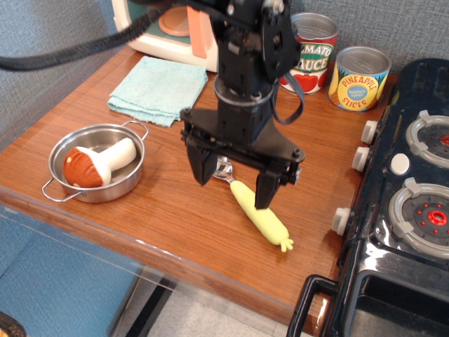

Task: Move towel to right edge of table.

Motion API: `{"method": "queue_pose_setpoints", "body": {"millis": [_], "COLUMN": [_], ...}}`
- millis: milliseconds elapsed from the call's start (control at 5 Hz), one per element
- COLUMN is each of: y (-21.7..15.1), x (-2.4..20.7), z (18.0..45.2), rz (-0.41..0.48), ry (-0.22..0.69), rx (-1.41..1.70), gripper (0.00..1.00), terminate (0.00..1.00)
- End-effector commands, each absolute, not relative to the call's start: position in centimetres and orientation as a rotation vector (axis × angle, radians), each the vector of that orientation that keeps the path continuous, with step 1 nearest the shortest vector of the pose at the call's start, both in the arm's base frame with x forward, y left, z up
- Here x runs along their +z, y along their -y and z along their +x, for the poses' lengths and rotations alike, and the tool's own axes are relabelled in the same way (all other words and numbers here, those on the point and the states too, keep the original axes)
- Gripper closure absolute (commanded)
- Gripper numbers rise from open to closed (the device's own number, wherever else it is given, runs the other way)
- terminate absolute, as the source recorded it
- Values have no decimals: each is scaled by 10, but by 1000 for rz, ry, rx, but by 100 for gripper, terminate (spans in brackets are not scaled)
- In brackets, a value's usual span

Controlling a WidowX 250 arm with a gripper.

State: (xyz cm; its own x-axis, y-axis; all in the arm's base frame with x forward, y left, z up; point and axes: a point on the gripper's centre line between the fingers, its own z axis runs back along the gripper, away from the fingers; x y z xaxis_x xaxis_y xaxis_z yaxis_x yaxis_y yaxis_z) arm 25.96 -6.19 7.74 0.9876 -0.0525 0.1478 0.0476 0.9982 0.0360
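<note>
The light aqua-blue towel (158, 89) lies folded at the back left of the reddish-brown wooden table (161, 210). My black gripper (231, 186) hangs open and empty over the middle of the table, its fingers pointing down above a spoon with a pale yellow handle (259, 219). The gripper is to the right of and nearer than the towel, well apart from it.
A steel pan (97, 163) holding a toy mushroom (95, 163) sits at the front left. A tomato can (313, 56) and a pineapple can (359, 78) stand at the back. A black toy stove (407, 203) fills the right side. A toy appliance (172, 31) stands behind the towel.
</note>
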Motion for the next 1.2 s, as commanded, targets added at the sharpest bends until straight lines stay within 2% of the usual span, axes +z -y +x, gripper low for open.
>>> {"method": "queue_pose_setpoints", "body": {"millis": [0,200,600,1000], "y": [11,-36,-123,-144], "x": [90,96,85,60], "z": [310,338,390,416], "rz": [-70,-44,-20,10], "ry": [197,223,215,171], "rx": [41,97,218,195], "gripper": [0,0,0,0], "terminate": [0,0,0,0]}}
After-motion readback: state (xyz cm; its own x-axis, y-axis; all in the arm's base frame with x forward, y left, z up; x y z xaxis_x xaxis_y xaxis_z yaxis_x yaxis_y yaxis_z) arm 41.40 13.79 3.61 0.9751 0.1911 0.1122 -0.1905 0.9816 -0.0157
